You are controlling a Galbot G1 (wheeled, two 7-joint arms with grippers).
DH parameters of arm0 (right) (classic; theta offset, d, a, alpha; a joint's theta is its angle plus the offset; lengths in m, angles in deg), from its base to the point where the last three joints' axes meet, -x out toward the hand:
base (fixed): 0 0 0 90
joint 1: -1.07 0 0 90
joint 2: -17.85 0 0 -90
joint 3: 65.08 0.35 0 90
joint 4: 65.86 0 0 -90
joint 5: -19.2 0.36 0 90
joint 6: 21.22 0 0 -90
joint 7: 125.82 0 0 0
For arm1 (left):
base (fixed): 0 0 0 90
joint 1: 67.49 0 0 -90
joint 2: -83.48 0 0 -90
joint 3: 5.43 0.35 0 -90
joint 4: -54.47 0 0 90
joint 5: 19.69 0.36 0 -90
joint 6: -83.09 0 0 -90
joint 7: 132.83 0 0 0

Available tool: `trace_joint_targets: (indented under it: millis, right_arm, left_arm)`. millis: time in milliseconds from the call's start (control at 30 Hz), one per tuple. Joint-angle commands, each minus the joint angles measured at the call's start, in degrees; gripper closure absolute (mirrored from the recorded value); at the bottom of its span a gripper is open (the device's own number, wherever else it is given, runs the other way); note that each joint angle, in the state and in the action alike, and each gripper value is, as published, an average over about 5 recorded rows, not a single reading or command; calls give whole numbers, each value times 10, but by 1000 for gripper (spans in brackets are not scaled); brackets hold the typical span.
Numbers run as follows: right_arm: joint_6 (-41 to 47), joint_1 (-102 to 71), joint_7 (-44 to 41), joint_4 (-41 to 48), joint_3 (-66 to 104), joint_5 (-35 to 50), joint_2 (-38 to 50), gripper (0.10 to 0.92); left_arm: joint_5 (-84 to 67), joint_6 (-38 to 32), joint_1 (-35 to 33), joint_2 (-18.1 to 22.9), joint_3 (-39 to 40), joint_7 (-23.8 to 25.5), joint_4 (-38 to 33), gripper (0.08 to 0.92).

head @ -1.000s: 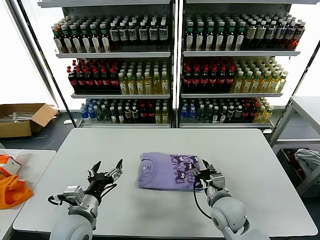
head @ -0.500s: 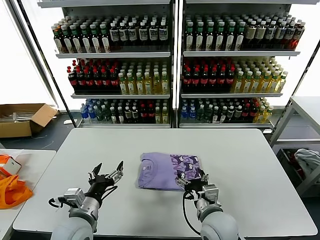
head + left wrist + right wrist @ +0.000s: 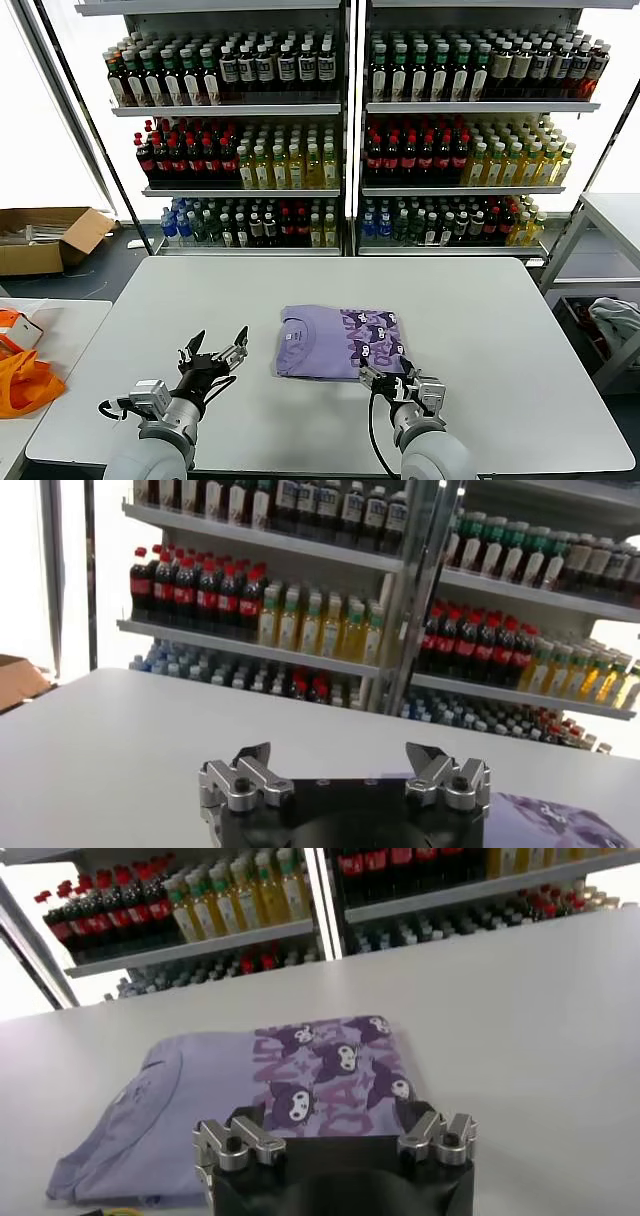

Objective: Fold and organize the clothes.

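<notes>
Lavender T-shirt (image 3: 338,342), one, folded on table (image 3: 500,330); two grippers, left (image 3: 213,352), right (image 3: 400,374), wide open, empty.

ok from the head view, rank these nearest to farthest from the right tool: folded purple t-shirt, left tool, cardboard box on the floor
1. The folded purple t-shirt: right in front of the right tool, whose open fingers sit at its near right corner.
2. The left tool: across the table on the robot's left, open and hovering clear of the shirt.
3. The cardboard box: on the floor far to the left, beyond the table.
</notes>
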Motion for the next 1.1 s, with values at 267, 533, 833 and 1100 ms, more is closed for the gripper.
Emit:
trace_joint_targets:
  millis: [267,533,833,1100]
  right_arm:
    - [2,-8,26,23,-4,55,-2,203]
    - [2,-22,26,7,3,63,12,203]
    - [3,35,13,-66,47,107,19,203]
    - [-6,48,-110,-32,79,-203,53,203]
  left_arm:
    - [0,0,-2,0,-2,0,-1,177]
    - [-1,2,-2,0,-2,1,-1,177]
    - [-2,1,-2,3,-5,2,-4,177]
    - [28,-30,-6,19,-23,9,-16,177]
